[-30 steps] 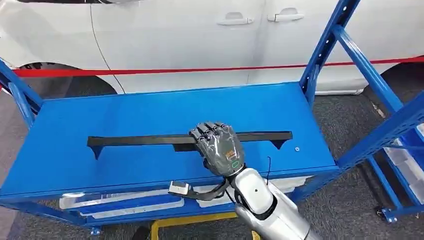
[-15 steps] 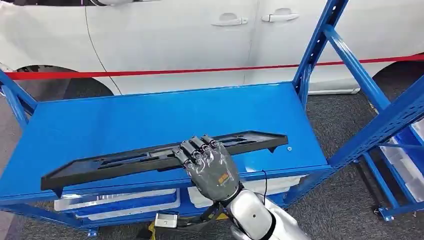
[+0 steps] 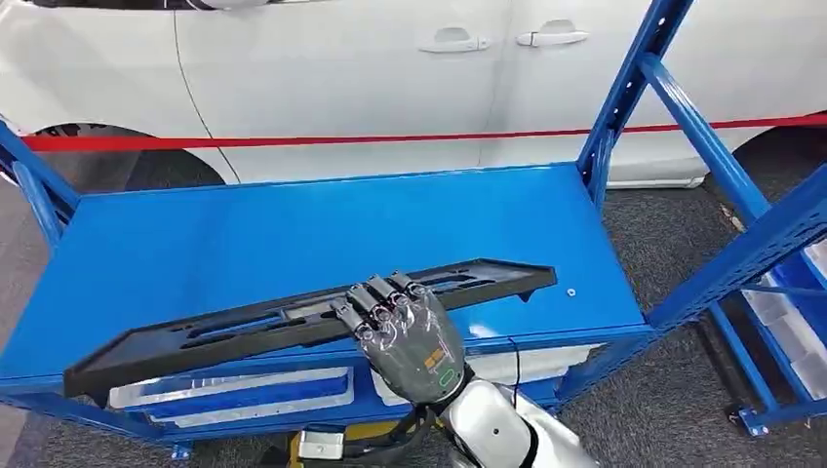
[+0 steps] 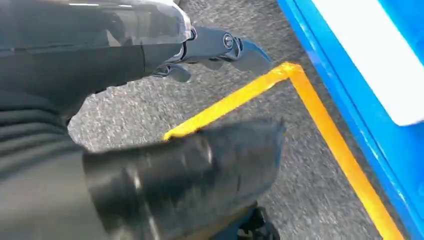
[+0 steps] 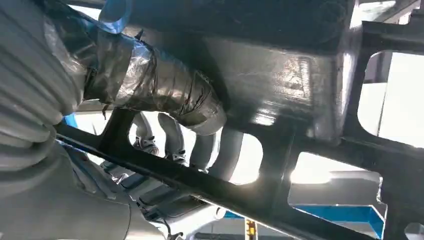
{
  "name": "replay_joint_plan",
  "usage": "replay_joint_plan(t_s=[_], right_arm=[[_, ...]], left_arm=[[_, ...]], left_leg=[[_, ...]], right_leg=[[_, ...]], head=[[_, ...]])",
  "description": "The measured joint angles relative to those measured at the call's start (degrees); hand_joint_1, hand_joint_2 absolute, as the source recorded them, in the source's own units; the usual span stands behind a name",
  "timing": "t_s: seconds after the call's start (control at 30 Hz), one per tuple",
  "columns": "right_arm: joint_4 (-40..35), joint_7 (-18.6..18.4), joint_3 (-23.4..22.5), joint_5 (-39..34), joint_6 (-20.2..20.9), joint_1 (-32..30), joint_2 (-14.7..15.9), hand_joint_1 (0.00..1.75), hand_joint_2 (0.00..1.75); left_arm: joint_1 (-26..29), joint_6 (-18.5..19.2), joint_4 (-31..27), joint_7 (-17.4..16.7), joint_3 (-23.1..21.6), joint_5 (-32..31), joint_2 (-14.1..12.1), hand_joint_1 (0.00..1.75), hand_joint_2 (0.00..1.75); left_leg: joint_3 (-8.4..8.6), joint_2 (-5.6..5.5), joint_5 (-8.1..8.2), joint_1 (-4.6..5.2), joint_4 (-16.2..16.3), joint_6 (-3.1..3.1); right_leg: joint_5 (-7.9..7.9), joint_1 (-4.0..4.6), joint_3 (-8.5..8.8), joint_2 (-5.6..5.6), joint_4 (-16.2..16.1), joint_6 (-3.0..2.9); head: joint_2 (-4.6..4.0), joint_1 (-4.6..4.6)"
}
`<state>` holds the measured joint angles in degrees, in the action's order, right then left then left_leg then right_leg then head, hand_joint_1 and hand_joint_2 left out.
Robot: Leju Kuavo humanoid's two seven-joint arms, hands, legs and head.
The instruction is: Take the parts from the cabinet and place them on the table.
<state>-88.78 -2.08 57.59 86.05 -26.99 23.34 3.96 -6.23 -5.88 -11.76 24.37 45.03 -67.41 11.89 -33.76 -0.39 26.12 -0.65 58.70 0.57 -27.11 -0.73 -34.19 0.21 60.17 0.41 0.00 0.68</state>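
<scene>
Long black slotted part

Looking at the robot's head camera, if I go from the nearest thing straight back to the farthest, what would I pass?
Silver arm → right hand gripping the long black part → blue shelf → red line → white car.

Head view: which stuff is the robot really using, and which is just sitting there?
Using:
long black part
right hand, gripping it
blue shelf it comes off

Just there:
white car
red line
white bins underneath
</scene>
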Motion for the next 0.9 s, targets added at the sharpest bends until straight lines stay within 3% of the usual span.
replay_joint_plan(t_s=[0.07,0.13,0.17,0.23,0.27,0.3,0.33,0.4,0.43,0.47,0.57,0.6,0.67,0.73,0.77,0.8,0.83,0.9], right_arm=[[0.0,-0.1,0.0,-0.7,0.0,0.0,0.0,1.75,1.75],[0.1,-0.2,0.0,-1.1,0.0,0.0,0.0,1.75,1.75],[0.2,-0.4,0.0,-1.2,0.0,0.0,0.0,1.75,1.75],[0.5,-0.7,0.0,-1.6,0.0,-0.1,0.0,1.75,1.75],[0.7,-0.9,0.0,-1.7,0.0,-0.3,0.0,1.75,1.75],[1.0,-1.1,0.0,-1.6,0.0,-0.5,0.0,1.75,1.75],[1.1,-1.2,0.0,-1.5,-0.2,-0.7,0.0,1.75,1.75],[1.4,-1.6,0.0,-1.4,-0.4,-0.9,0.0,1.75,1.75],[1.4,-1.7,0.0,-1.3,-0.5,-1.0,0.0,1.75,1.75],[1.4,-1.7,0.0,-1.2,-0.7,-1.1,0.0,1.75,1.75],[1.4,-1.8,0.0,-1.2,-0.8,-1.4,0.0,1.75,1.75],[1.4,-1.8,0.0,-1.2,-0.8,-1.5,0.0,1.75,1.75],[1.4,-1.8,0.0,-1.2,-0.9,-1.6,0.1,1.75,1.75],[1.4,-1.8,0.0,-1.2,-0.9,-1.9,0.2,1.75,1.75],[1.4,-1.8,0.0,-1.1,-0.9,-2.1,0.2,1.75,1.75],[1.4,-1.8,0.0,-1.2,-0.9,-2.3,0.3,1.75,1.75],[1.4,-1.8,0.0,-1.2,-0.9,-2.5,0.4,1.75,1.75],[1.4,-1.8,0.0,-1.2,-0.9,-2.5,0.4,1.75,1.75]], left_arm=[[0.1,-0.2,0.0,0.4,0.0,0.0,0.0,0.0,1.75],[0.2,-1.3,0.0,-0.1,0.0,0.0,-0.1,0.0,1.75],[0.1,-1.9,0.0,-0.8,0.0,0.0,-0.1,0.0,1.75],[0.2,-2.9,0.0,-1.8,0.0,0.0,-0.1,0.0,1.75],[0.4,-3.3,0.0,-2.0,0.0,0.0,-0.1,0.0,1.75],[0.5,-3.8,0.0,-2.2,0.0,0.0,-0.1,0.0,1.75],[0.6,-4.4,0.0,-2.5,0.1,-0.2,-0.1,0.0,1.75],[0.5,-4.9,0.0,-2.7,0.1,-0.4,-0.1,0.0,1.75],[0.5,-5.3,0.0,-2.9,0.1,-0.5,-0.1,0.0,1.75],[0.4,-5.6,0.0,-3.1,0.1,-0.6,-0.1,0.0,1.75],[0.5,-6.2,0.0,-3.3,0.0,-1.0,-0.1,0.0,1.75],[0.5,-6.6,0.0,-3.5,0.1,-1.0,-0.1,0.0,1.75],[0.3,-6.7,0.0,-3.8,0.1,-1.2,0.0,0.0,1.75],[0.3,-6.8,0.0,-4.0,0.0,-1.2,0.0,0.0,1.75],[0.3,-6.9,0.0,-4.1,0.1,-1.2,0.0,0.0,1.75],[0.3,-6.9,0.0,-4.1,0.1,-1.3,0.0,0.0,1.75],[0.3,-7.0,0.0,-4.2,0.0,-1.4,0.0,0.0,1.75],[0.3,-7.0,0.0,-4.2,0.0,-1.5,0.1,0.0,1.75]], left_leg=[[0.11,0.04,-0.2,-0.18,-0.3,-0.66],[-0.31,0.07,1.02,-0.38,0.9,-1.18],[-1.53,0.08,2.95,-0.37,3.6,-1.33],[-5.66,0.1,7.33,-0.44,12.7,-1.7],[-7.33,0.1,8.34,-0.44,16.2,-1.77],[-7.9,0.1,7.95,-0.44,17.4,-1.75],[-7.08,0.1,6.23,-0.44,15.4,-1.59],[-2.75,0.1,1.29,-0.41,6.4,-1.05],[-0.46,0.09,-0.43,-0.33,1.4,-0.56],[0.25,0.07,0.29,0.1,0.3,-0.34],[-0.04,-0.06,-0.12,0.26,0.1,-0.03],[0.03,0.04,-0.64,-0.1,-0.5,0.46],[-0.01,0.34,-1.27,-0.39,-1.0,1.14],[-0.55,0.45,-1.53,-0.35,-0.9,1.43],[-0.96,0.53,-1.7,-0.34,-0.7,1.42],[-1.38,0.54,-1.82,-0.35,-0.5,1.38],[-1.72,0.55,-1.96,-0.35,-0.3,1.34],[-2.27,0.5,-2.21,-0.35,0.1,1.09]], right_leg=[[0.11,0.34,-0.15,0.13,0.0,-0.68],[0.6,-0.12,0.21,-0.04,-0.9,-1.53],[0.64,-0.14,0.16,-0.15,-0.9,-1.9],[0.59,0.04,0.1,-0.25,-0.8,-2.05],[0.57,0.12,0.07,-0.25,-0.8,-2.09],[0.55,0.18,0.09,-0.24,-0.8,-2.11],[0.51,0.22,0.14,-0.18,-0.7,-2.14],[0.44,0.28,0.29,-0.01,-0.6,-2.09],[0.37,0.33,0.36,0.04,-0.6,-1.98],[0.38,0.7,0.08,0.05,-0.4,-1.71],[0.83,0.41,-0.06,0.09,-0.6,-0.92],[0.95,0.67,-0.01,0.16,-0.6,-0.59],[-2.19,0.45,-0.85,0.04,1.9,-0.11],[-7.41,0.3,-4.13,0.05,10.4,0.26],[-9.13,0.29,-5.72,0.05,14.6,0.42],[-9.4,0.25,-6.17,0.03,16.3,0.51],[-8.41,0.12,-5.29,0.02,15.3,0.55],[-4.51,-0.06,-0.4,-0.02,7.3,0.45]], head=[[0.0,0.0],[0.0,0.0],[0.0,-0.13],[0.0,-0.11],[0.0,-0.11],[0.0,-0.11],[0.0,-0.11],[0.0,-0.11],[0.0,-0.09],[0.0,-0.07],[0.0,-0.09],[0.0,-0.05],[0.0,0.11],[0.0,0.07],[0.0,0.09],[0.0,0.04],[0.0,0.09],[0.0,0.09]])
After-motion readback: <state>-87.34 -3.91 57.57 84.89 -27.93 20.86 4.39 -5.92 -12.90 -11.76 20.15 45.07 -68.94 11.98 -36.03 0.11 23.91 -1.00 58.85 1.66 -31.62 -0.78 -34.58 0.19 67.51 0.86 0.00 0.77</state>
